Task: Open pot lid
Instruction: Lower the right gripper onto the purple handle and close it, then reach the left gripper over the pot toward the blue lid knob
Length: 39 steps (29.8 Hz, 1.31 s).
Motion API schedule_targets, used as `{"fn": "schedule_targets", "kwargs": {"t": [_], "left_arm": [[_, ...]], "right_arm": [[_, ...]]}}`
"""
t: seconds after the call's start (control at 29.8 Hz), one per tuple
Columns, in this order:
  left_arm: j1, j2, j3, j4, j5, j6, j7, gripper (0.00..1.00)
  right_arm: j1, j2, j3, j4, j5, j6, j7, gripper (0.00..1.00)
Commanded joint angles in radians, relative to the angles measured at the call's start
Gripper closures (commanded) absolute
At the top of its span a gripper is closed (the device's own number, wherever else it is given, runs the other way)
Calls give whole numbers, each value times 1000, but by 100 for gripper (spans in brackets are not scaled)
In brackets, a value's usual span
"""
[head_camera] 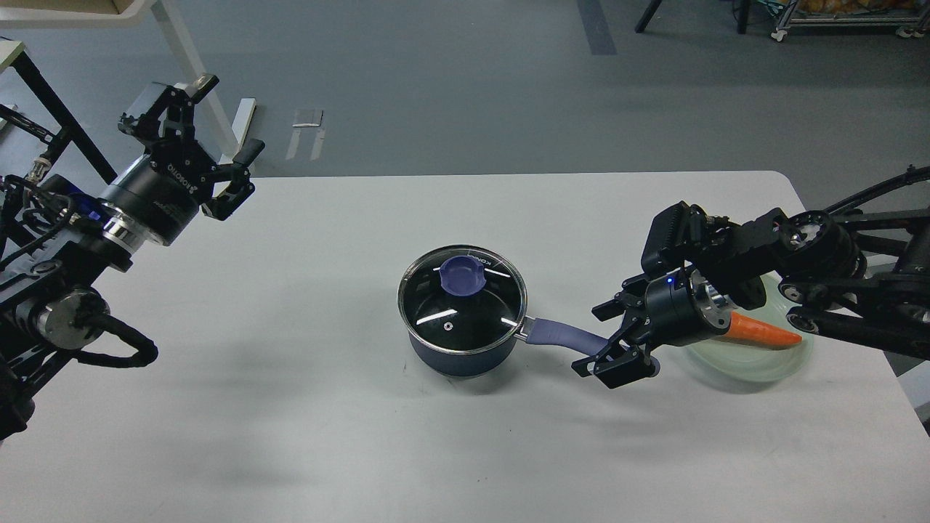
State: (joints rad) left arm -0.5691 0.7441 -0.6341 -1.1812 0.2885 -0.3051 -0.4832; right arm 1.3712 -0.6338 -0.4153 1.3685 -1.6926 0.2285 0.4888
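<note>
A white desk (290,407) stands on grey floor. The pot (462,319) sits mid-desk with the lid (461,299) seated on it, its handle (563,337) pointing along the desk at the right pincer (609,335). That pincer's fingers are spread about the handle's tip, seemingly not yet pinching. The lid's knob (462,276) lies just beyond the handle's far end from it. The left pincer (218,145), spread and empty, hangs well apart, so the right arm is nearer.

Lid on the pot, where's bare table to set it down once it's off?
Bare table stretches left of and in front of the pot, and behind it too. The right is crowded: the right hand at the handle, then the plate with a carrot.
</note>
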Motion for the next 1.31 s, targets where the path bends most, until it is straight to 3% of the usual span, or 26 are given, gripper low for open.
{"fn": "schedule_targets", "kwargs": {"t": [0.0,0.23,0.74,0.87,1.04,1.27], "left_arm": [[0,-5,-1,0,0,3,0,1],[-3,-6,1,-6,0,4,0,1],[-5,-5,2,-8,0,3,0,1],[-5,-6,5,-8,1,4,0,1],[-18,-8,7,-8,9,4,0,1],[-31,-11,5,-8,121,3,2,1]], "right_arm": [[-6,0,-5,1,-1,0,0,5],[-15,2,-37,-8,-1,-15,0,11],[-20,29,-39,-35,-2,-15,0,52],[-15,29,-39,-35,-2,-15,0,55],[-6,31,-39,-35,-2,-15,0,66],[11,40,-39,-37,-2,-15,0,70]]}}
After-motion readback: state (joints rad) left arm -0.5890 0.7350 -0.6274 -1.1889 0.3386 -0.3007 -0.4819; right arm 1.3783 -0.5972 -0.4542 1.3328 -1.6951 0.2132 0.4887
